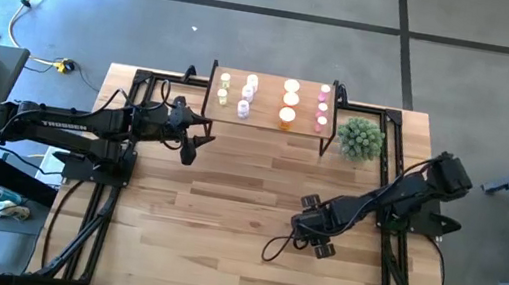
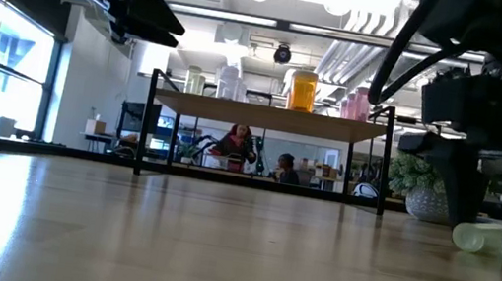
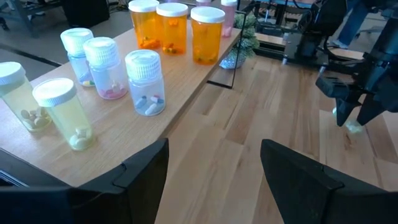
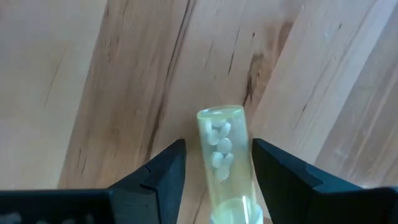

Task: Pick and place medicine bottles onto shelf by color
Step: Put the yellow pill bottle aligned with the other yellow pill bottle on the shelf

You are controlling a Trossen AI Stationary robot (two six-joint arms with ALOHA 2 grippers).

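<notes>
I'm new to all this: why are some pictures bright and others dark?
Low view: bright windows and ceiling lights behind leave the shelf and arms as dark shapes. High view: bluish glare on the floor at left. Right wrist view: even light, the yellow-green bottle sharp, the gripper fingers dark.

Shelf bottles: three orange [image 3: 169, 28], three clear [image 3: 145, 82], two yellow-green [image 3: 62, 113].

A yellow-green bottle [image 4: 225, 163] with white pills lies on the plank tabletop [image 4: 93, 74] between the right gripper's [image 4: 219, 171] spread fingers [image 4: 163, 171].

Bright daylight, window glare at left, arms backlit, background soft
</notes>
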